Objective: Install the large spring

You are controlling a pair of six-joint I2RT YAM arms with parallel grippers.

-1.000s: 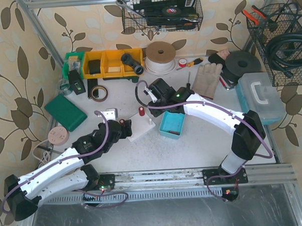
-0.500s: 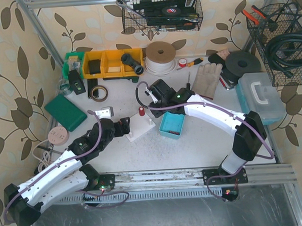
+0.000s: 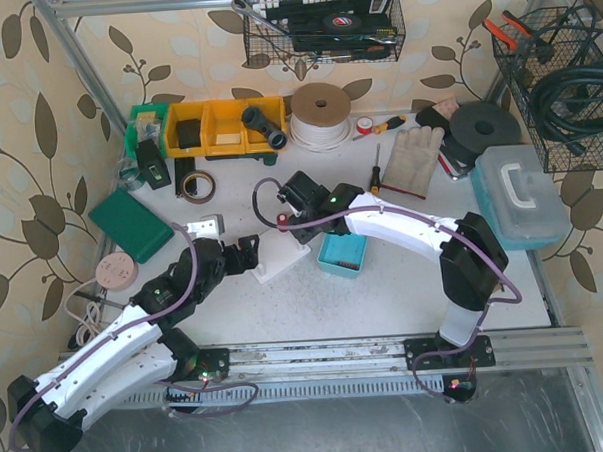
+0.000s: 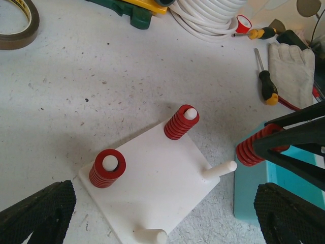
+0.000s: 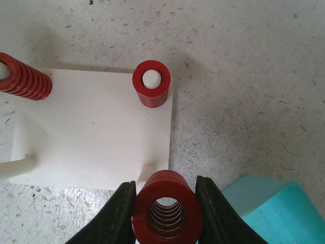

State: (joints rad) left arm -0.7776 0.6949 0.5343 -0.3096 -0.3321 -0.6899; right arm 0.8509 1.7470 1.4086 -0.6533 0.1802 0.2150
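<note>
While right tool (image 5: 166, 213) grips large spring (image 5: 165, 181), left tool (image 4: 162, 213) gapes; teal bin (image 5: 269, 213) beside peg plate (image 5: 91, 132).

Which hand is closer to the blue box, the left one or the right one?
Right. The right hand, holding a spring, hovers just beside the blue box; the open left hand is across the white plate from it.

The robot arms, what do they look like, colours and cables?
The left arm and right arm: white shells, black joints, a thin purple cable looping along each, a small green light near the wrist. The left fingers are black with a knobbly surface; the right fingers are smooth black.
</note>
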